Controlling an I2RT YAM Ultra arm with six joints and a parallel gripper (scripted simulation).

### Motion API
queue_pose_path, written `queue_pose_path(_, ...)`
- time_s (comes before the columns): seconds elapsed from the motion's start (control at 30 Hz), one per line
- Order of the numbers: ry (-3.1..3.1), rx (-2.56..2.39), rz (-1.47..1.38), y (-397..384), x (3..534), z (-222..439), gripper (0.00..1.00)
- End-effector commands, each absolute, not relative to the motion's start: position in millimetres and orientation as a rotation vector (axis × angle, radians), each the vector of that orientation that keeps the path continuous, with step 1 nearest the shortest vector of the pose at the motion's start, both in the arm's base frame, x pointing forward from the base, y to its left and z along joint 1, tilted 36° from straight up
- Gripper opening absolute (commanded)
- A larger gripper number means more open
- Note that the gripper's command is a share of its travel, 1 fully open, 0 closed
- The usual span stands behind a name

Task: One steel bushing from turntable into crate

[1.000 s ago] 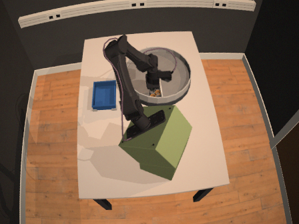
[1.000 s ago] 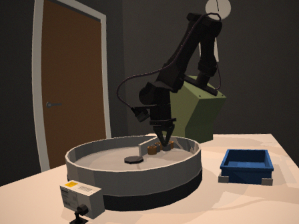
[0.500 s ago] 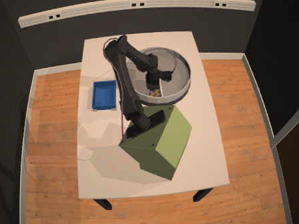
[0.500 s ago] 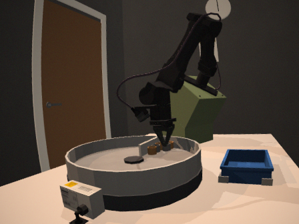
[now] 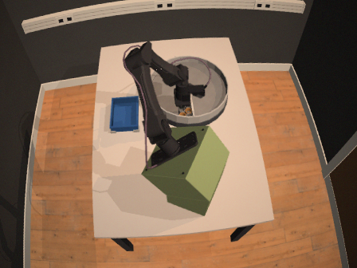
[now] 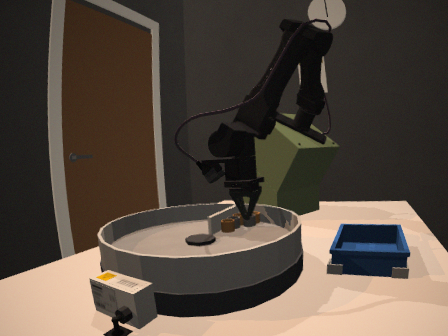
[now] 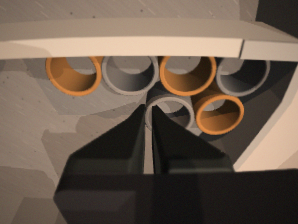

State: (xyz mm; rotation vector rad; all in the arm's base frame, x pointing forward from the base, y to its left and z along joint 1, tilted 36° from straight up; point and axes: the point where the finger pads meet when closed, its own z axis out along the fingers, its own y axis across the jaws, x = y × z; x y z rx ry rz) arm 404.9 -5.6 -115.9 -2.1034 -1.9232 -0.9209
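Reaching down into the turntable (image 5: 224, 104) (image 6: 215, 272) (image 7: 62, 120), the arm (image 5: 149, 96) (image 6: 270, 95) had its claw (image 6: 247, 216) (image 7: 148, 112) among the bushings. The claw was almost fully closed, with only a very narrow gap between its two fingers. It had hold of one steel bushing (image 6: 249, 222) (image 7: 191, 114) by the thin wall: one fingertip was outside the ring and the other was inside its hole. From the top the fingertips were hard to see. This bushing was inside the turntable, upright, and I could not tell if it touched the floor there.

Two other steel bushings, a left one (image 7: 129, 93) and a right one (image 7: 243, 94) in the wrist view, stood upright in the turntable, in a row along its divider (image 5: 193, 104) (image 6: 220, 219) (image 7: 120, 47). Two orange bushings, one at the row's left end (image 7: 74, 93) and one between the steel ones (image 7: 187, 94), were in this same row. A third orange bushing (image 7: 220, 133) stood in front of the row, just beside the held one. Also in the turntable lay a flat dark disc (image 6: 200, 240).

The blue crate (image 5: 124, 113) (image 6: 370, 265) stood on the table (image 5: 247, 179) (image 6: 330, 300) beside the turntable, well apart from its wall. It was level and sat within its corner guides (image 5: 136, 130) (image 6: 335, 269). The green pedestal (image 5: 207, 159) (image 6: 300, 175) was near the turntable, carrying the arm.

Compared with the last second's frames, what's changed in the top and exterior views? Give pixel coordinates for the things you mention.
Nothing visibly changed. The black parallel gripper (image 5: 184, 107) (image 6: 248, 218) (image 7: 148, 112) stayed low at the round grey turntable (image 5: 175, 117) (image 6: 200, 272); the blue rectangular crate (image 5: 111, 116) (image 6: 370, 264) stayed put.
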Motion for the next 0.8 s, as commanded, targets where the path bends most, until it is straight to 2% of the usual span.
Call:
queue_pose_path(0.0,-1.903,-2.131,-0.890,-12,400,-119,0.00)
queue_pose_path(0.77,-1.913,-2.117,-0.918,-40,379,-62,0.00)
